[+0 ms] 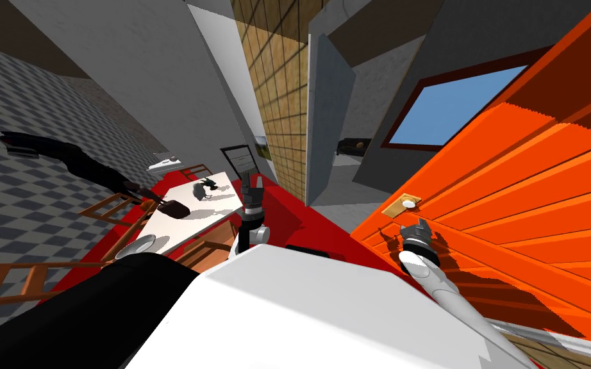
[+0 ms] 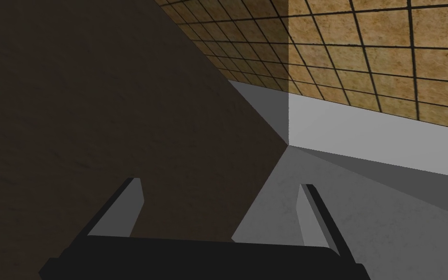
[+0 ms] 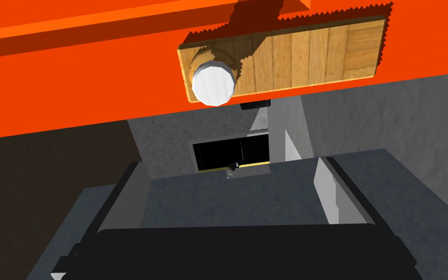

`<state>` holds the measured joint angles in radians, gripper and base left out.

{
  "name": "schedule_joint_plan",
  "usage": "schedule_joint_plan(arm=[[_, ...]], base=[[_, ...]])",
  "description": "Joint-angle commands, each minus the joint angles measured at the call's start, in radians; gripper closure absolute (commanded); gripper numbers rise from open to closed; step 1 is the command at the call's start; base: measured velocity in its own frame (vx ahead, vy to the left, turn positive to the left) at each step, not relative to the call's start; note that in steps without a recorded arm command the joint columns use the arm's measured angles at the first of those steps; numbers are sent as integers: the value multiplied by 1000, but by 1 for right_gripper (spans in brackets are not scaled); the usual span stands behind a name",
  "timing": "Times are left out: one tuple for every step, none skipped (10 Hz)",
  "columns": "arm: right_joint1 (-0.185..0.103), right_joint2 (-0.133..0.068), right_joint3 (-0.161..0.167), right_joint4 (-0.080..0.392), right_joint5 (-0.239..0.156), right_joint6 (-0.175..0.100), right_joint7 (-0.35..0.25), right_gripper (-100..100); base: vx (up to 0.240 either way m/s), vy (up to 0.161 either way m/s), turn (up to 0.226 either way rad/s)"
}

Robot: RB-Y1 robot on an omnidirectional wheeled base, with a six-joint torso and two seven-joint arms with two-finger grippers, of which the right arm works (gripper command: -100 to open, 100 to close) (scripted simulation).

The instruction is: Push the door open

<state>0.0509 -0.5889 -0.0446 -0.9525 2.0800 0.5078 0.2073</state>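
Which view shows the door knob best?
Right wrist view: the white knob sits large and close on its wooden plate, on the orange door. Head view shows it tiny above the right hand. Left wrist view faces walls.

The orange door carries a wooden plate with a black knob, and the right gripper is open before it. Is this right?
Not quite. The knob is white, not black, as the right wrist view shows. It does sit on the wooden plate of the orange door, with the right gripper open before it.
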Motion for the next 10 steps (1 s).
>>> schedule_joint_plan(arm=[[-4, -9, -4, 16, 30, 16, 7, -100], [-9, -15, -5, 31, 53, 28, 11, -100], [-13, -20, -7, 43, 72, 39, 14, -100], [-12, -17, -4, 38, 60, 33, 8, -100], [-15, -19, -6, 43, 59, 35, 11, -100], [-16, -20, -7, 45, 58, 34, 12, -100], [-19, -21, -8, 50, 54, 34, 13, -100], [-21, -22, -9, 52, 53, 33, 14, -100], [-22, -23, -10, 55, 51, 33, 15, -100], [-25, -25, -12, 59, 47, 32, 17, -100]], base=[[49, -26, 55], [54, -23, 58], [54, -32, 60], [23, -16, 14], [84, -58, 21], [130, -72, 37], [125, -125, 37], [139, -146, 42], [162, -126, 28], [170, -132, 29]])
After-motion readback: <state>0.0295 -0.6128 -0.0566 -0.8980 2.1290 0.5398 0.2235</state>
